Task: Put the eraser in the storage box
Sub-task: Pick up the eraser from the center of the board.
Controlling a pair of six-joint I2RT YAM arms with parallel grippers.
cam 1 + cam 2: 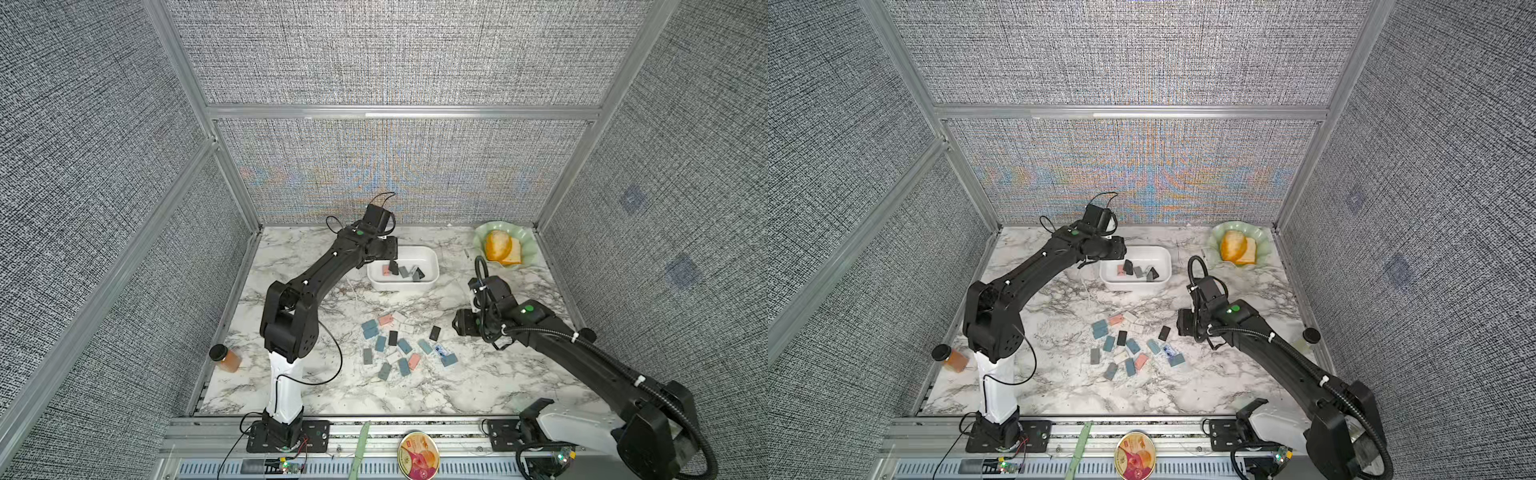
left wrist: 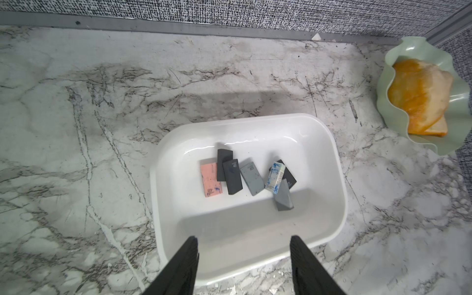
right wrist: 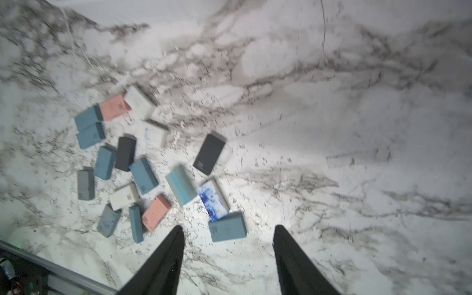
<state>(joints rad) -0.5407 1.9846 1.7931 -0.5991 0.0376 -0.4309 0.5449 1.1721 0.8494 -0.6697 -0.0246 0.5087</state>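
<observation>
The white storage box (image 1: 433,258) (image 1: 1165,258) stands at the back middle of the marble table. Several erasers lie in it: a pink one (image 2: 211,180), black ones, grey ones and a white-and-blue one (image 2: 275,177). My left gripper (image 2: 244,240) hangs over the box's near wall (image 2: 229,265), open, with nothing between its fingers. Several loose erasers lie in a pile (image 1: 380,343) (image 1: 1108,343) mid-table. My right gripper (image 3: 228,229) hovers open and empty just right of the pile, and a teal eraser (image 3: 228,227) lies just beyond its fingertips.
A pale green scalloped dish (image 1: 528,249) with bread sits in the back right corner. An orange jar with a black lid (image 1: 226,357) stands at the left edge. A round tin (image 1: 418,456) rests on the front rail. Fabric walls enclose three sides.
</observation>
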